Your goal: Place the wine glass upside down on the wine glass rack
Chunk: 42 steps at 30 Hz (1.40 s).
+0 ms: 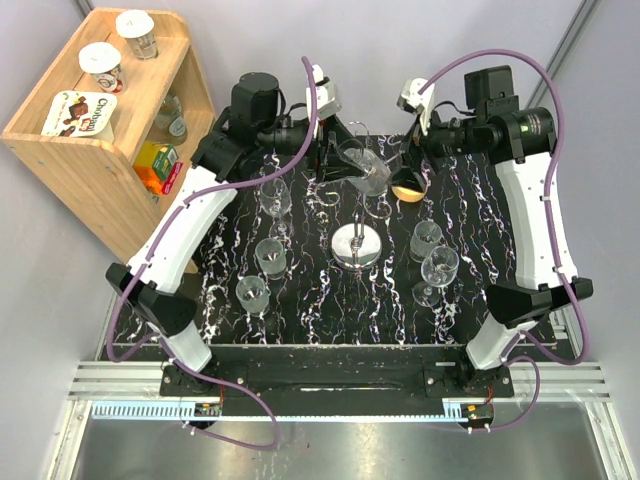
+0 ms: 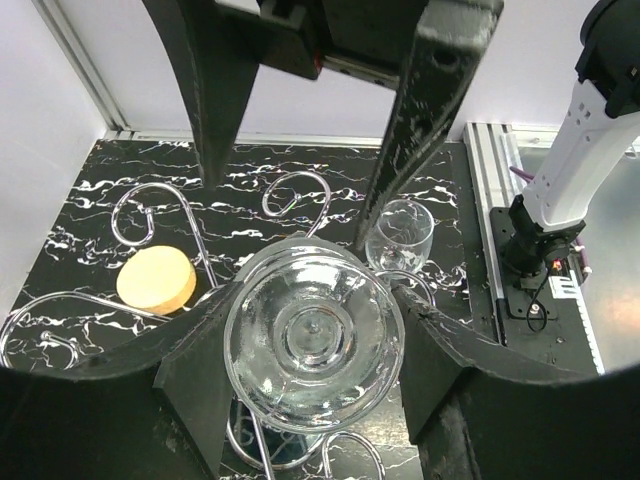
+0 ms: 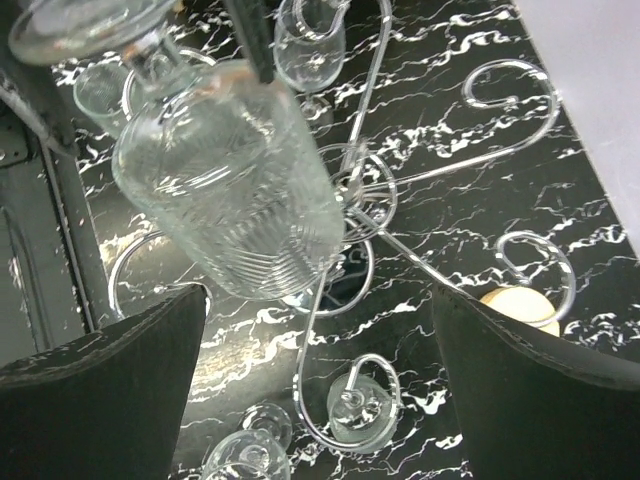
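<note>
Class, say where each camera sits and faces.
Top external: overhead behind the robot, looking down on the table; both arms show.
Left wrist: on the left arm, looking down past the left gripper, shut on the wine glass.
Right wrist: on the right arm, looking down through the open right gripper at the wine glass rack.
Both wrist views share glass and rack.

A black, white-veined marble-pattern tabletop (image 1: 310, 310) filled the middle. Left of it stood a light wooden open shelf unit (image 1: 85, 150). Behind it rose plain pale grey walls (image 1: 420, 30). Along its near edge lay silver aluminium rails (image 1: 110, 380).
</note>
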Each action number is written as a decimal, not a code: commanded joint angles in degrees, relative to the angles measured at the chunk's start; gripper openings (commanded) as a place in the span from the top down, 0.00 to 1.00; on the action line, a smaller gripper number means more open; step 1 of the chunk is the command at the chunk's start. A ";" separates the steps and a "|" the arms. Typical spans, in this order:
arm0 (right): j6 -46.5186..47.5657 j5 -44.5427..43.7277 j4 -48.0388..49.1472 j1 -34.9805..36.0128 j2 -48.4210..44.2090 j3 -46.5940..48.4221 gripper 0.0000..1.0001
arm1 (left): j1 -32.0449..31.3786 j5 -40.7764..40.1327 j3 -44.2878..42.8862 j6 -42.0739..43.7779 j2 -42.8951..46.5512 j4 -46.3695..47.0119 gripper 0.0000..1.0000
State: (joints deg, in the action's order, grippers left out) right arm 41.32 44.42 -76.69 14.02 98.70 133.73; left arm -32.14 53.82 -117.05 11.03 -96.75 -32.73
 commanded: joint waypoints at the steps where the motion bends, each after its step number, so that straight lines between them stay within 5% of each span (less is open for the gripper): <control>1: 4.56 2.94 -3.31 1.53 -3.86 -5.13 0.00 | 0.15 3.92 -4.23 0.40 -0.37 3.99 1.00; 12: -4.40 8.49 18.92 1.54 -14.31 -22.89 0.01 | -0.03 0.58 -6.61 -4.86 -2.30 9.34 1.00; 23: -11.87 11.12 31.84 1.62 -16.07 -27.73 0.01 | -0.20 4.36 -8.28 -12.59 -3.01 14.27 1.00; 42: -16.97 15.61 40.64 2.59 -15.90 -32.92 0.04 | -0.20 8.75 -4.41 -24.12 -0.90 24.73 1.00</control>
State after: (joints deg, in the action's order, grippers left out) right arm 25.80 58.61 -40.49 16.08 84.40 101.95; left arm -32.29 60.23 -120.46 -10.02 -100.51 -15.75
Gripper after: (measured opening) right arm 0.968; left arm 0.610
